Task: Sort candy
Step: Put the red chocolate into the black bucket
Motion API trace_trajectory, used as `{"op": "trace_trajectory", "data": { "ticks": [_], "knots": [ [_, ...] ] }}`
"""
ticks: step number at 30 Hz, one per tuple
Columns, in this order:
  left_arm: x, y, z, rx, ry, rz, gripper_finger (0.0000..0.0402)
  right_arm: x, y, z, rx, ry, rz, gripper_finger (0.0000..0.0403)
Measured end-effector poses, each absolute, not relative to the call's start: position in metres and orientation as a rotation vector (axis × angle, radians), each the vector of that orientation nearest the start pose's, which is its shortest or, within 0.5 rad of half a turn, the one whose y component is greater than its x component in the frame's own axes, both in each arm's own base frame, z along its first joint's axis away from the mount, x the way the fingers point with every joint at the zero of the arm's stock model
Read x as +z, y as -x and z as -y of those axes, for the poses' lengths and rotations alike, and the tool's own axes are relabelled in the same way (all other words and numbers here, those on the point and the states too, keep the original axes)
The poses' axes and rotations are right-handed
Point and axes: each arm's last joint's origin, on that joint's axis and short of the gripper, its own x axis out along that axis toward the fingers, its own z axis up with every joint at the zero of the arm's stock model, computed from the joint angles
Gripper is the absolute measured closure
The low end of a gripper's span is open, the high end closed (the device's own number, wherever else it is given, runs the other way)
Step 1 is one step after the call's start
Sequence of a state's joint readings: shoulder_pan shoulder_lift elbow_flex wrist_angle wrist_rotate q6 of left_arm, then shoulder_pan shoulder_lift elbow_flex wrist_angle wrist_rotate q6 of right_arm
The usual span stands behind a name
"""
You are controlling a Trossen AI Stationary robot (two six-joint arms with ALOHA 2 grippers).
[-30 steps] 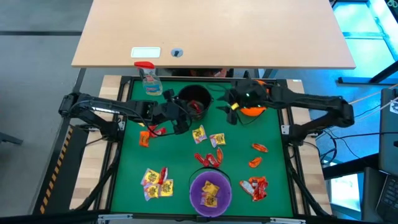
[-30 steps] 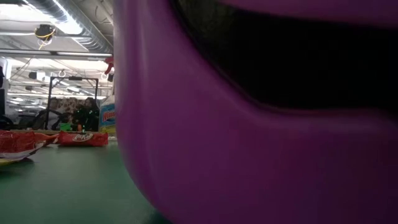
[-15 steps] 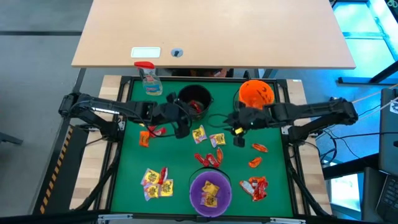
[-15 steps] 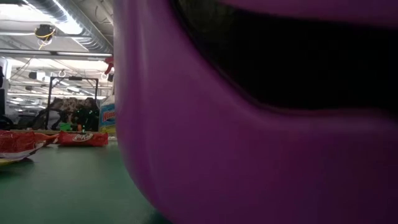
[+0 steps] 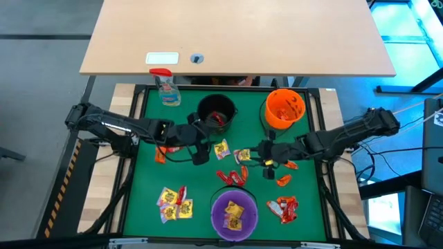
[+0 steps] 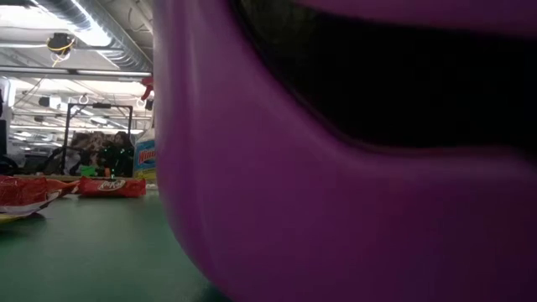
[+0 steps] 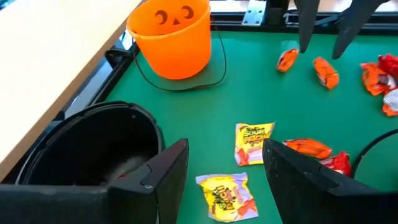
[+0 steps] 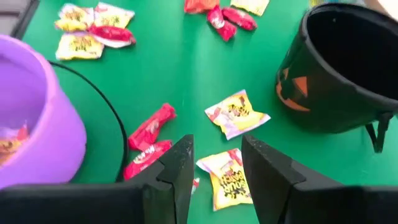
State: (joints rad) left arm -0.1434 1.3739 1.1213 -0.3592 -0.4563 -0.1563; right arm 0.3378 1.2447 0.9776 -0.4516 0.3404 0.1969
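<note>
Green desk point(image 5: 201, 183) under a pale wooden top; spray bottle point(image 5: 166, 88) at 11 o'clock; black bucket point(image 5: 216, 111) at 12; orange bucket point(image 5: 285, 108) at 1; purple bucket point(image 5: 234, 213) at 6, yellow packets inside. Candy point(image 5: 230, 153): yellow packets at centre, red ones just below, yellow-red cluster at 7, orange and red packets at 4 to 5. Left tool point(image 5: 199, 144) released, beside the black bucket; right tool point(image 5: 266, 158) spread, nothing between its fingers, over the central yellow packets.
</note>
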Motion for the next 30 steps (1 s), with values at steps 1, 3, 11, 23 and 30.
{"op": "trace_trajectory", "data": {
  "ticks": [1, 3, 11, 23, 30],
  "knots": [
    [0.306, -0.296, 0.031, 0.344, -0.030, -0.556, 0.0205, 0.285, -0.245, -0.079, -0.072, 0.046, -0.657, 0.0272],
    [0.307, -0.297, 0.034, 0.336, -0.026, -0.536, 0.0205, 0.286, -0.237, -0.084, -0.086, 0.047, -0.640, 0.0272],
    [0.309, -0.297, 0.040, 0.312, -0.035, -0.522, 0.0205, 0.287, -0.214, -0.099, -0.122, 0.052, -0.576, 0.0272],
    [0.295, -0.287, 0.040, 0.265, -0.052, -0.703, 0.0205, 0.262, -0.200, -0.117, -0.115, 0.045, -0.571, 0.0272],
    [0.283, -0.273, 0.040, 0.261, -0.070, -0.886, 0.0205, 0.234, -0.192, -0.116, -0.153, 0.034, -0.614, 0.0272]
  ]
}}
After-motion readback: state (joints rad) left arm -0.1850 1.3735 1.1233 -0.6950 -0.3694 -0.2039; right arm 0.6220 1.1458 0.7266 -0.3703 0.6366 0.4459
